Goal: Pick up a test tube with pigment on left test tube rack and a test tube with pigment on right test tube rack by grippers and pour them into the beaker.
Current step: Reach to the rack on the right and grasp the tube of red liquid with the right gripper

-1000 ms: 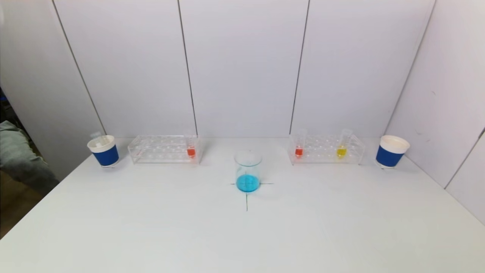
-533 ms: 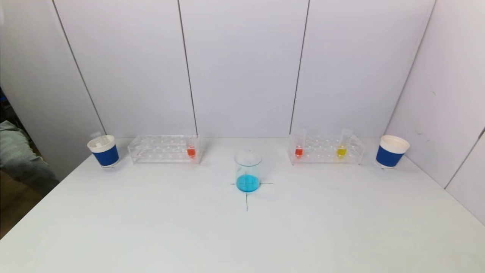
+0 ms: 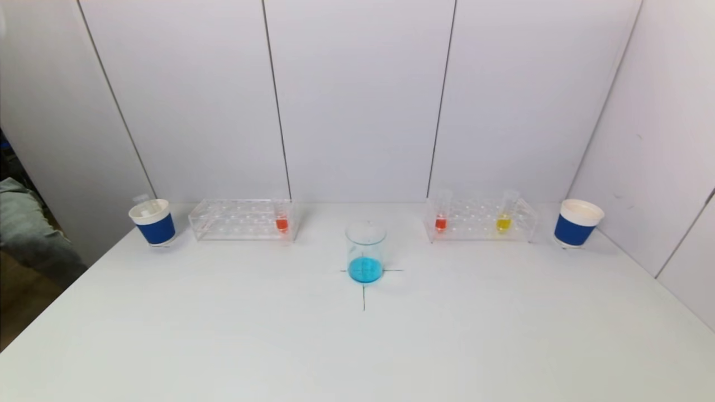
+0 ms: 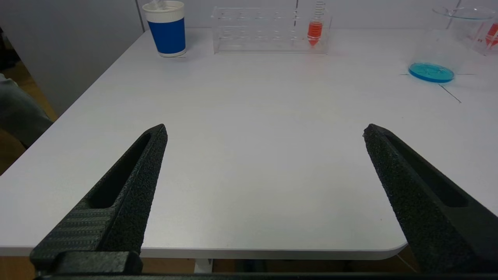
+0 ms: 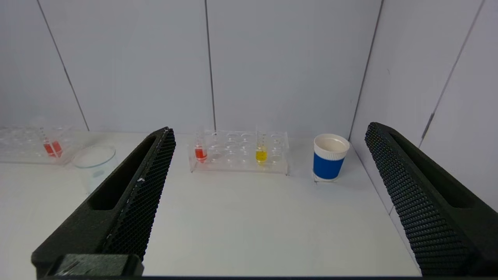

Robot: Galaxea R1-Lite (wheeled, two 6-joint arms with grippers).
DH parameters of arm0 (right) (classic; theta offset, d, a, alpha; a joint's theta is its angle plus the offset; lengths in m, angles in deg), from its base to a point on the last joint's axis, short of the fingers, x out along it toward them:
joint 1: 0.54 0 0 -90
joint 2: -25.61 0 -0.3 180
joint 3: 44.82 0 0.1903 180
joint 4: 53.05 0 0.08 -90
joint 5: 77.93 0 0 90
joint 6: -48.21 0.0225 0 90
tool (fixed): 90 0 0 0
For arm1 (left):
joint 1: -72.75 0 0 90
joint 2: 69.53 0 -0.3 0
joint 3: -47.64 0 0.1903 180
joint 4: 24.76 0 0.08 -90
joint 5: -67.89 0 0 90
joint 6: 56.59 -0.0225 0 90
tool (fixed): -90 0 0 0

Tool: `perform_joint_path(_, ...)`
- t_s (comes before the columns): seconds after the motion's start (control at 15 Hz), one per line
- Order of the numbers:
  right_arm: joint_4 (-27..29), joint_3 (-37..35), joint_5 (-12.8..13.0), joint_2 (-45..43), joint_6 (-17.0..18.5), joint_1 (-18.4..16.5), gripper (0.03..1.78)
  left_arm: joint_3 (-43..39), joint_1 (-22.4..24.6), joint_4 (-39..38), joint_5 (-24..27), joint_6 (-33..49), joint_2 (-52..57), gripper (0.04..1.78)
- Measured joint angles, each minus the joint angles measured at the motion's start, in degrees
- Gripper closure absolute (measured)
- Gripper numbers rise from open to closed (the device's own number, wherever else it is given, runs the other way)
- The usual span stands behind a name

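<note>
Orange tube [image 3: 282,222] upright at inner end of L rack [image 3: 241,220]; red tube [image 3: 441,221] and yellow tube [image 3: 503,221] upright in R rack [image 3: 481,220]. Beaker [image 3: 365,252] between racks, nearer, blue liquid inside. Long axes vertical, so side-on approach likely. L gripper [image 4: 264,130] spread wide, empty, at near table edge, orange tube well ahead. R gripper [image 5: 270,130] likewise wide, empty, R rack well ahead.
</note>
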Motion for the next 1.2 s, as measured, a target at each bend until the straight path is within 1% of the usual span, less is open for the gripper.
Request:
perform_joint_path(0.13, -2.6, 3.8, 0.4, 7.8, 0.0, 0.3, 0.04, 0.0, 0.0, 0.0, 0.0, 0.0, 0.0, 0.06)
perform_joint_path(0.2, -4.0, 5.6, 1.0, 11.9, -0.1, 0.9, 0.04, 0.0, 0.0, 0.0, 0.0, 0.0, 0.0, 0.06)
perform_joint_path(0.27, -5.4, 7.1, 2.2, 15.6, -0.2, 1.9, 0.04, 0.0, 0.0, 0.0, 0.0, 0.0, 0.0, 0.06)
perform_joint_path(0.33, -7.0, 8.4, 4.0, 19.3, -0.4, 3.6, 0.04, 0.0, 0.0, 0.0, 0.0, 0.0, 0.0, 0.06)
perform_joint_path(0.47, -12.0, 10.2, 8.9, 26.7, -0.5, 9.1, 0.04, 0.0, 0.0, 0.0, 0.0, 0.0, 0.0, 0.06)
perform_joint_path(0.67, -21.3, 11.2, 17.8, 36.7, -0.5, 17.9, 0.04, 0.0, 0.0, 0.0, 0.0, 0.0, 0.0, 0.06)
perform_joint_path(0.73, -23.6, 11.3, 19.9, 39.5, -0.4, 19.9, 0.04, 0.0, 0.0, 0.0, 0.0, 0.0, 0.0, 0.06)
perform_joint_path(0.8, -25.8, 11.4, 21.5, 42.1, -0.3, 21.5, 0.04, 0.0, 0.0, 0.0, 0.0, 0.0, 0.0, 0.06)
perform_joint_path(0.93, -30.1, 11.3, 24.0, 47.2, -0.1, 23.8, 0.04, 0.0, 0.0, 0.0, 0.0, 0.0, 0.0, 0.06)
perform_joint_path(1.07, -33.9, 11.1, 25.5, 51.6, 0.0, 25.2, 0.04, 0.0, 0.0, 0.0, 0.0, 0.0, 0.0, 0.06)
perform_joint_path(1.2, -37.7, 10.6, 26.5, 56.0, 0.1, 26.2, 0.04, 0.0, 0.0, 0.0, 0.0, 0.0, 0.0, 0.06)
